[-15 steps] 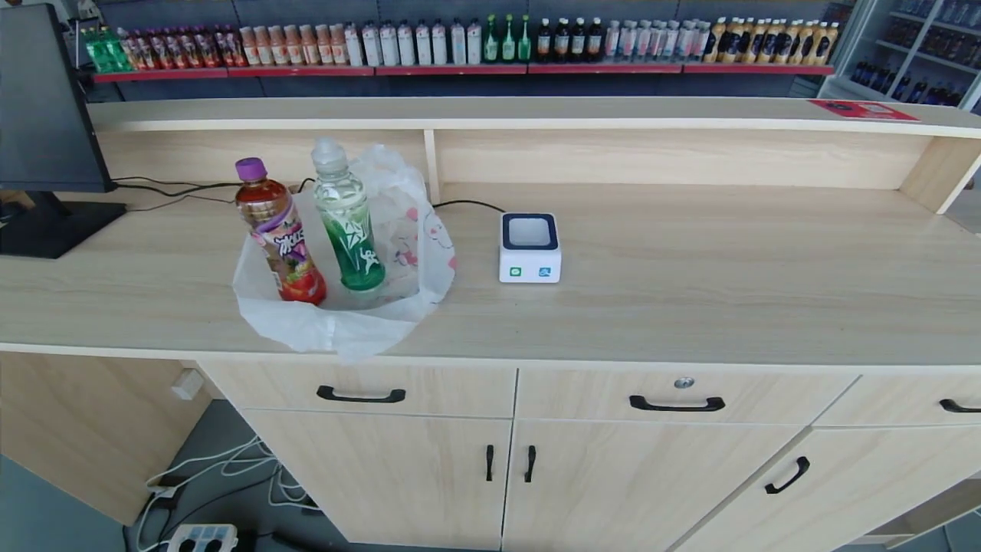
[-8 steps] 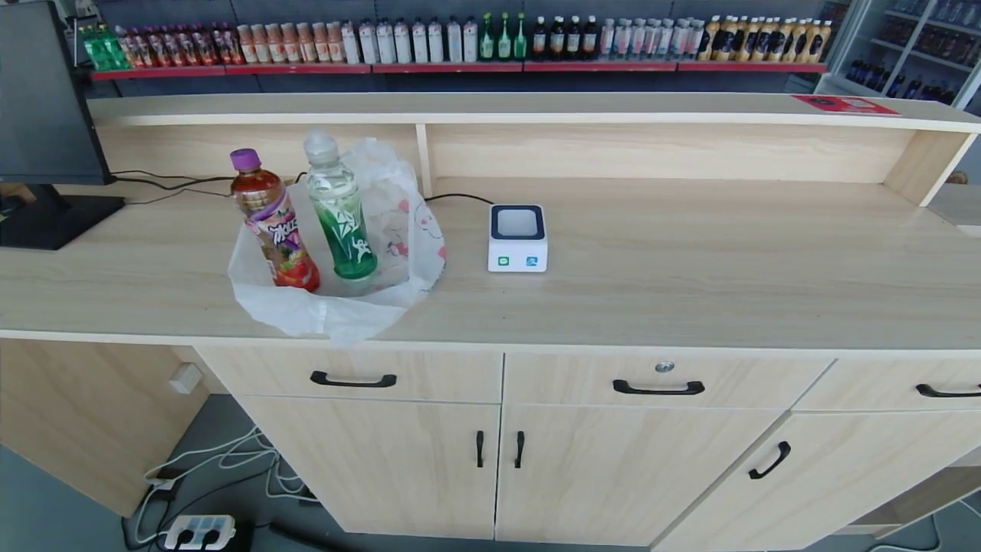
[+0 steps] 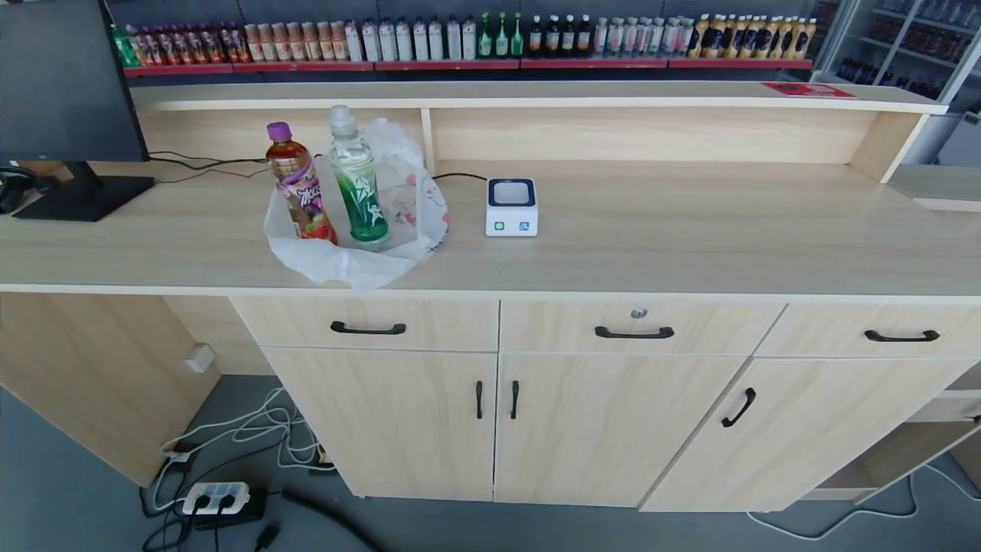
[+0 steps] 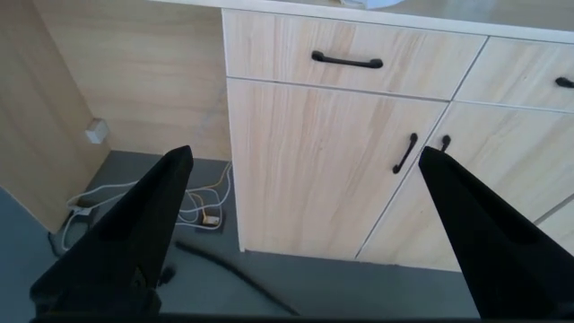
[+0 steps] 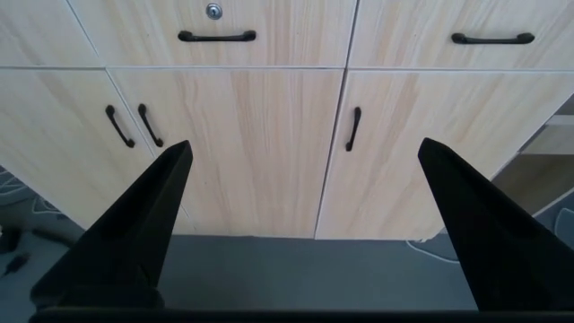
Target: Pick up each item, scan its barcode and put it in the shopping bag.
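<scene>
A white plastic shopping bag (image 3: 360, 257) lies open on the wooden counter (image 3: 690, 238). Two bottles stand upright inside it: a brown tea bottle (image 3: 300, 188) with a purple cap and a clear bottle (image 3: 359, 184) with a green label. To the right of the bag sits a small white barcode scanner (image 3: 511, 207) with a dark top window. My left gripper (image 4: 305, 233) is open a little above counter height, facing the cabinet doors with nothing between its fingers. My right gripper (image 5: 300, 233) is also open and a little above counter height, facing the cabinet front under the locked drawer.
A black monitor (image 3: 69, 100) stands on the counter's far left with cables behind it. A raised shelf (image 3: 536, 96) runs along the back of the counter. On the floor by the cabinet lie a power strip (image 3: 218, 498) and loose cables.
The head view has pulled back and risen, so the counter looks farther away and more floor shows. The bottles, bag and scanner keep their places on the counter.
</scene>
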Robot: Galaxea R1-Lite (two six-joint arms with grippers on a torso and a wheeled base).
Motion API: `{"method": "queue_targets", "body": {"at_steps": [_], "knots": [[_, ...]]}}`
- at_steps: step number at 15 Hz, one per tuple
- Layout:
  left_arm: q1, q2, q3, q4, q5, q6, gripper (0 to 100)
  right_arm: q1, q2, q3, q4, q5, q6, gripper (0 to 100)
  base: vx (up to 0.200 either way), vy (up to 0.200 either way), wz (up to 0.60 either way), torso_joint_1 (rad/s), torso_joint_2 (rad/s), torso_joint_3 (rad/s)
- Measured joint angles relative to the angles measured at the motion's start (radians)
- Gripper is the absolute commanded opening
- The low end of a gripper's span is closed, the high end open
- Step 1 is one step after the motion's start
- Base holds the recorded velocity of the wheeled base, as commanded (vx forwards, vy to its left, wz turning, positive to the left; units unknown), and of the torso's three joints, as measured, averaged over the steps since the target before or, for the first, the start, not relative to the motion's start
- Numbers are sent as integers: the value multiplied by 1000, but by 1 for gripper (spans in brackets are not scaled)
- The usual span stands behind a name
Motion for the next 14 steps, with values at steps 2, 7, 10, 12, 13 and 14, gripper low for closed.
{"method": "queue_targets", "body": {"at_steps": [2, 7, 10, 12, 13, 14], "knots": [[0, 0, 0, 0, 0, 0, 100, 1, 0, 0, 0, 0, 0, 100, -200, 0, 0, 0, 0, 2], [0, 0, 0, 0, 0, 1, 100, 0, 0, 0, 0, -1, 11, 100, -40, 0, 0, 0, 0, 0], [0, 0, 0, 0, 0, 0, 100, 0, 0, 0, 0, -1, 12, 100, 0, 0, 0, 0, 0, 0], [0, 0, 0, 0, 0, 6, 100, 0, 0, 0, 0, -1, 13, 100, 0, 0, 0, 0, 0, 0], [0, 0, 0, 0, 0, 6, 100, 0, 0, 0, -1, -1, 15, 100, 0, 0, 0, 0, 0, 0], [0, 0, 0, 0, 0, 6, 100, 0, 0, 0, -2, -1, 15, 100, 0, 0, 0, 0, 0, 0]]}}
